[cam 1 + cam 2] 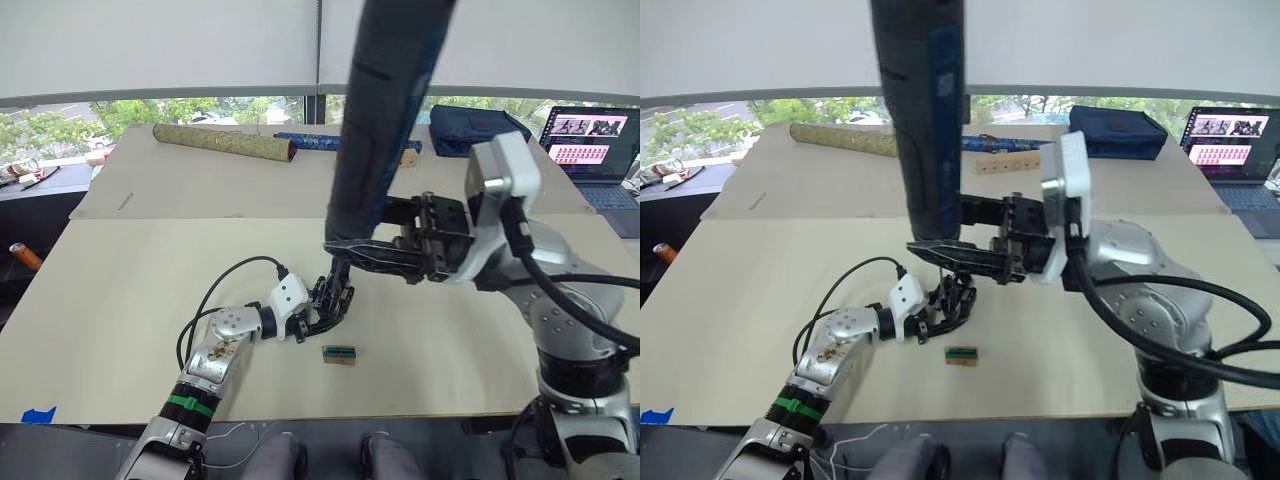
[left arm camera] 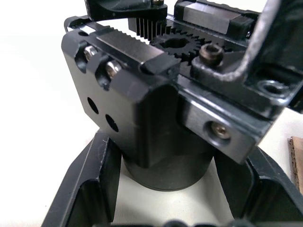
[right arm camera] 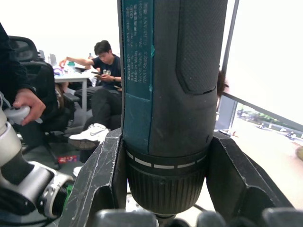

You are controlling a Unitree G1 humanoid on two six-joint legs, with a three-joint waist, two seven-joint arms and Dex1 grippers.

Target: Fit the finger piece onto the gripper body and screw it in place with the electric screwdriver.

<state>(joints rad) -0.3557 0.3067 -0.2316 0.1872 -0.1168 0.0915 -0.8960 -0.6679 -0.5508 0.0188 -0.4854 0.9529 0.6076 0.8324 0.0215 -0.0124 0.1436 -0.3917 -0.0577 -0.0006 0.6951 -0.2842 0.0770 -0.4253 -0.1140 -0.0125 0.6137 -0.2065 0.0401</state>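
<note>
right gripper point(image 1: 372, 257) clamped the electric screwdriver point(image 1: 385, 110) upright above the gripper body point(image 1: 332, 298); left gripper point(image 1: 318, 310) clasped that body's round base on the matte beige table point(image 1: 130, 290), windows behind, a small tan-and-green block point(image 1: 339, 354) nearby.

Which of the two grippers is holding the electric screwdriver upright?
The right gripper: it is shut on the electric screwdriver, which stands upright above the gripper body. The left gripper clasps that body on the table.

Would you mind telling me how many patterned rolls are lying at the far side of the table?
2: an olive patterned roll at far left, and a blue patterned roll just beyond its right end, partly hidden by the electric screwdriver.
</note>
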